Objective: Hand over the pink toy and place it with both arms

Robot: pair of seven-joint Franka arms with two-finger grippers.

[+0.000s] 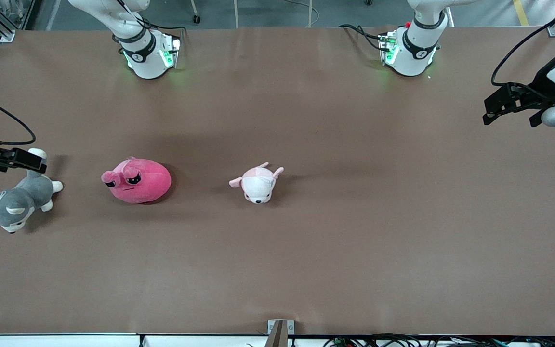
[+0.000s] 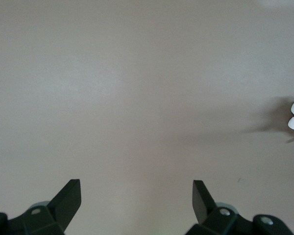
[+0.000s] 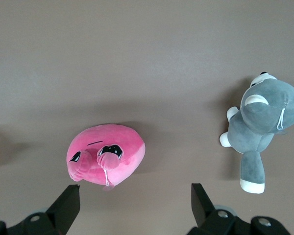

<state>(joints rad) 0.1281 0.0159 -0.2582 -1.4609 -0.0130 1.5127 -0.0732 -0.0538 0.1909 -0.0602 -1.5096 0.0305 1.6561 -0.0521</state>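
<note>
- The right gripper hangs released and holds nothing, above the grey husky plush at the right arm's end of the counter.
- The left gripper waits released over bare counter at the left arm's end.
- No readable writing shows.
- The pink toy lies on the counter beside the husky, toward the middle, apart from both grippers.
- A pale pink-and-white puppy plush lies beside it, toward the left arm's end.

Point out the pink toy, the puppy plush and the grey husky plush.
pink toy (image 1: 142, 184): front view, middle of its round body.
puppy plush (image 1: 258, 185): front view, top of its white head.
grey husky plush (image 3: 262, 115): right wrist view, middle of its grey back.
</note>
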